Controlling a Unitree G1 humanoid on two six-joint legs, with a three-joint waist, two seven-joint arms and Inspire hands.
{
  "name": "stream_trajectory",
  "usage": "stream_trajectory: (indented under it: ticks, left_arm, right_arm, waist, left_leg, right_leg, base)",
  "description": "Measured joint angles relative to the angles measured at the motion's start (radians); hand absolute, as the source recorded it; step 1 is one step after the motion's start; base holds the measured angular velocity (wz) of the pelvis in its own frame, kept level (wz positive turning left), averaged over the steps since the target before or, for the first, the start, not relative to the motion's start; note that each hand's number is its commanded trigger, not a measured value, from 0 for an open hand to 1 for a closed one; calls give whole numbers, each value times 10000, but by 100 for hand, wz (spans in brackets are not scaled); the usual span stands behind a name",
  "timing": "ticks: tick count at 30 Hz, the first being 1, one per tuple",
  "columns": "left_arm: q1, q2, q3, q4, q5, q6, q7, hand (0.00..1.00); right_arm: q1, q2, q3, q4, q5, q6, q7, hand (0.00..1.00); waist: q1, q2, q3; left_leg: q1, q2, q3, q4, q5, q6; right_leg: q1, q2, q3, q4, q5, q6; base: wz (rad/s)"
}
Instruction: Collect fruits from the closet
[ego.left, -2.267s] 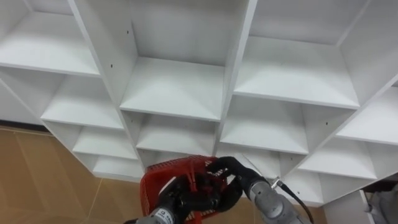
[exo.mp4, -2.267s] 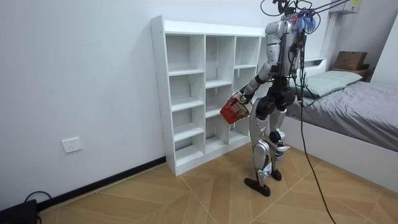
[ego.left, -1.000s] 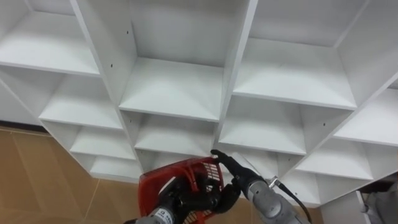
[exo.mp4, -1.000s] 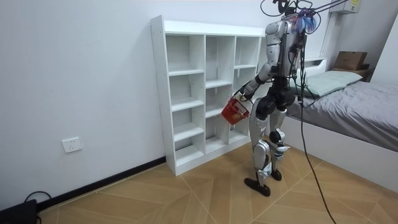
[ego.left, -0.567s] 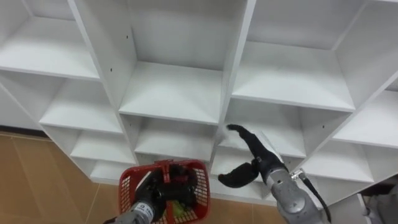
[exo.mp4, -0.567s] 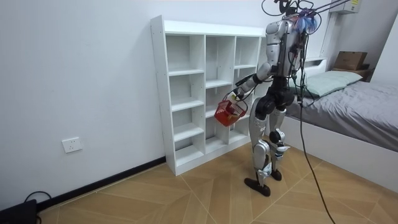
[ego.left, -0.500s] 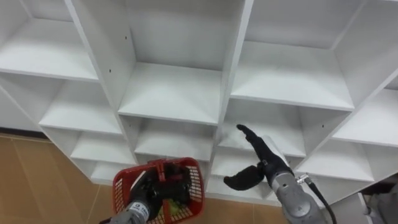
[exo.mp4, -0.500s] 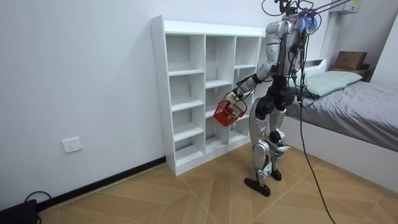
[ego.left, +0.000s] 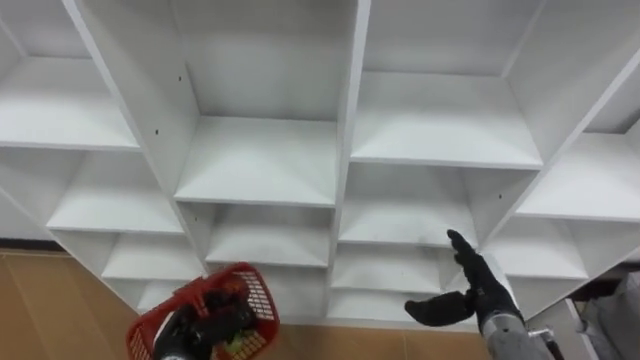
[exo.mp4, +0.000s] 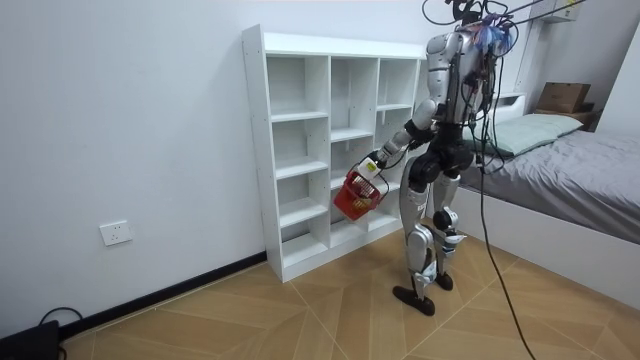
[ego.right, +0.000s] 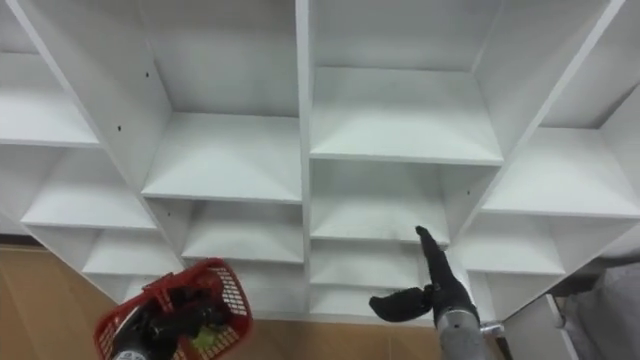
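Where the red basket (ego.left: 255, 298) hangs, a green item (ego.left: 236, 346) lies inside.

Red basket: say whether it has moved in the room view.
Yes. The basket has swung toward the room view's left and lower against the white shelf.

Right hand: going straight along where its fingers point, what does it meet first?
Probably the closet: the right hand aims its open fingers forward and somewhat down at a middle-column shelf, beside the divider. Depth is unclear. The basket in the left hand hangs well off that line.
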Motion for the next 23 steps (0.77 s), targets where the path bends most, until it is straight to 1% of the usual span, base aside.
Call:
stream_trajectory:
  ticks: [2, 3, 5, 6, 9, 10, 11, 12, 13, 15, 16, 19, 21, 23]
  left_arm:
    - [141, 1, 58, 3, -1, 0, 66, 100]
    - [210, 3, 97, 44, 0, -5, 125, 100]
    - [250, -1, 206, 301, 0, -7, 246, 100]
    - [250, 6, 288, 491, -12, -34, 325, 100]
    - [247, 19, 496, 1175, 10, -297, 460, 100]
    - [274, 18, 561, 1458, 1, -345, 480, 100]
    - [298, 18, 594, 1611, 1, -358, 482, 100]
    - [424, 18, 620, 1840, 25, -373, 506, 100]
    - [631, 13, 653, 1935, 203, -374, 535, 100]
    - [836, 5, 806, 2111, 448, -427, 649, 100]
    - [833, 6, 931, 2422, 541, -539, 709, 100]
    - [822, 4, 1200, 3303, 903, -649, 778, 100]
    - [885, -46, 1288, 3552, 1116, -639, 791, 100]
    - [998, -114, 1377, 3566, 1468, -635, 842, 100]
  right_arm:
    - [167, -6, -190, 60, 430, -62, -43, 0]
    - [189, -8, -251, 366, 687, -192, -80, 0]
    - [289, -7, -280, 812, 1214, -194, -164, 0]
    - [368, 1, -312, 1084, 1582, -242, -248, 0]
    - [384, 75, -694, 2006, 2817, -427, -373, 0]
    - [430, 77, -845, 2294, 3243, -456, -419, 0]
    - [453, 77, -921, 2414, 3449, -481, -426, 0]
    - [550, 78, -1084, 2611, 3815, -542, -420, 0]
    - [647, 77, -1259, 2820, 4060, -595, -417, 0]
    - [723, 74, -1523, 3376, 4474, -662, -403, 0]
    - [720, 71, -1668, 3887, 4804, -739, -408, 0]
    - [800, 73, -1740, 4785, 5486, -776, -318, 0]
    - [901, 90, -1861, 5241, 5621, -776, -248, 0]
    - [1036, 96, -1878, 5533, 5588, -773, -226, 0]
  waist:
    - [-5, -32, -24]
    - [-2, -45, -27]
    - [-9, -43, -28]
    - [-30, 0, -6]
    - [-69, 34, 11]
    - [-71, 110, 36]
    - [-70, 115, 30]
    - [-76, 163, 19]
    - [-102, 188, 21]
    - [-109, 237, 23]
    - [-106, 264, 17]
    - [-134, 342, 10]
    - [-155, 360, 18]
    - [-120, 363, 19]
  left_leg:
    - [23, 0, 24, -16, 0, 0]
    - [103, 0, 33, -32, 0, 0]
    - [270, 1, 38, -53, -26, -8]
    - [325, 12, 29, -57, -69, -14]
    - [331, 14, 36, -65, -93, -15]
    - [334, 18, 35, -57, -117, -19]
    - [343, 19, 35, -56, -126, -21]
    - [372, 21, 38, -59, -139, -23]
    - [426, 21, 46, -59, -161, -26]
    - [497, 23, 65, -62, -194, -26]
    - [505, 21, 79, -69, -208, -27]
    - [529, 28, 143, -94, -252, -26]
    - [530, 26, 157, -93, -271, -20]
    - [533, 27, 176, -93, -284, -16]
  right_leg:
    - [14, -3, -19, -7, -5, 7]
    - [76, -3, -13, -10, -5, 8]
    - [181, -4, -23, -32, -34, 20]
    - [217, 0, 12, 4, -82, 24]
    - [308, 12, 49, 1, -101, 32]
    - [302, 18, 57, -2, -106, 35]
    - [311, 23, 71, -4, -108, 37]
    - [310, 31, 103, 1, -118, 43]
    - [313, 32, 111, 1, -138, 50]
    - [353, 34, 111, 1, -166, 62]
    - [380, 33, 116, 2, -182, 75]
    - [419, 52, 203, 3, -205, 84]
    - [451, 51, 213, -5, -212, 96]
    - [430, 56, 242, -3, -217, 101]
  base:
    - [0]
    - [0]
    - [0]
    - [0]
    - [0]
    - [0]
    - [-4]
    - [-5]
    - [-5]
    - [0]
    - [0]
    - [-7]
    - [0]
    - [0]
